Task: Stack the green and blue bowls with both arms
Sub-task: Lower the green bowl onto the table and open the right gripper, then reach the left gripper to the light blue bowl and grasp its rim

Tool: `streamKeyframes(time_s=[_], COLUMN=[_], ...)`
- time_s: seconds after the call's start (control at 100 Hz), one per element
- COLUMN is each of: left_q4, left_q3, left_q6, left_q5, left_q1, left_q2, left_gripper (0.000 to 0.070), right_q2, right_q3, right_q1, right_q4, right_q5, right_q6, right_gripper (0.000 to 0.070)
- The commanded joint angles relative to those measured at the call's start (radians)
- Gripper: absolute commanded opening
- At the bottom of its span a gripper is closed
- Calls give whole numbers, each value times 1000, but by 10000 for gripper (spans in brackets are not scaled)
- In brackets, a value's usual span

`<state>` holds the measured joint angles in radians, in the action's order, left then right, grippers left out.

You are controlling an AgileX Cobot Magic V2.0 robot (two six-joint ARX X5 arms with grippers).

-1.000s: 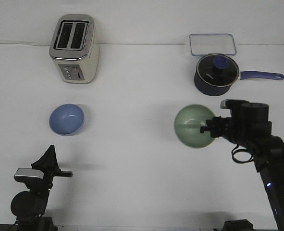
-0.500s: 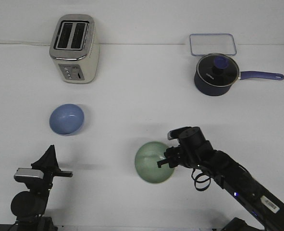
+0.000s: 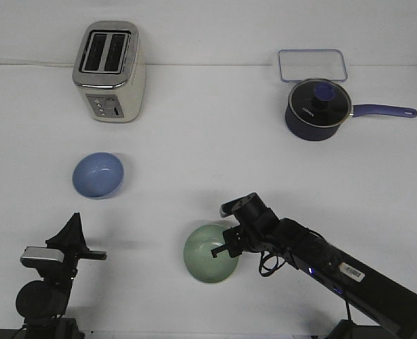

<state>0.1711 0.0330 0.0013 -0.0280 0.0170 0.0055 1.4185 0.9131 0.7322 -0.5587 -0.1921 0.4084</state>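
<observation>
The pale green bowl [image 3: 207,254] is near the front middle of the table, in the front view. My right gripper [image 3: 227,248] is opening at its right rim, with the arm reaching in from the front right. I cannot tell if the bowl touches the table. The light blue bowl [image 3: 97,175] sits upright on the table at the left, well apart from the green one. My left gripper [image 3: 74,224] is at the front left, in front of the blue bowl, pointing roughly level, its fingers together and holding nothing.
A cream toaster [image 3: 111,70] stands at the back left. A dark blue lidded saucepan [image 3: 317,110] with a long handle stands at the back right, with a clear lidded container [image 3: 312,65] behind it.
My right arm has carried the green bowl from the right middle of the table leftward and toward the front. The blue bowl and the left arm have not moved.
</observation>
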Motion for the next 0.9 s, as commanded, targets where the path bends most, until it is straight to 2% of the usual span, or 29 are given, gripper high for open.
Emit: streamKeyframes(time_s=[0.0,0.09,0.15,0.21,0.36,0.5,0.67,0.89], left_q4=[10,10,10,10,10,10,10,10], left_q3=[-19,-19,-19,-19,-19,-19,-19,-11], left_q6=[-5,-6,-6,-5,-6,-11,-122,-268], left_q5=[2,2,2,2,2,2,2,13], left_q1=[-1,-1,-1,-1,-1,-1,-1,-1], left_q2=[-1,-1,-1,-1,-1,-1,-1,-1], left_gripper=[14,14,14,14,14,14,13,11], right_q2=[17,17,11,-14,-129,-280,-470,-752], right_q3=[8,8,10,11,11,11,7,-121], right_q1=[9,8,8,-2,-33,-93,-175,-202], right_q4=[13,13,17,24,57,69,80,165], right_q5=[-6,-6,-6,-6,0,49,153,294], right_q6=[-2,-13,-17,-24,-53,-122,-208,-235], right_gripper=[183,236,302,339,340,340,338,337])
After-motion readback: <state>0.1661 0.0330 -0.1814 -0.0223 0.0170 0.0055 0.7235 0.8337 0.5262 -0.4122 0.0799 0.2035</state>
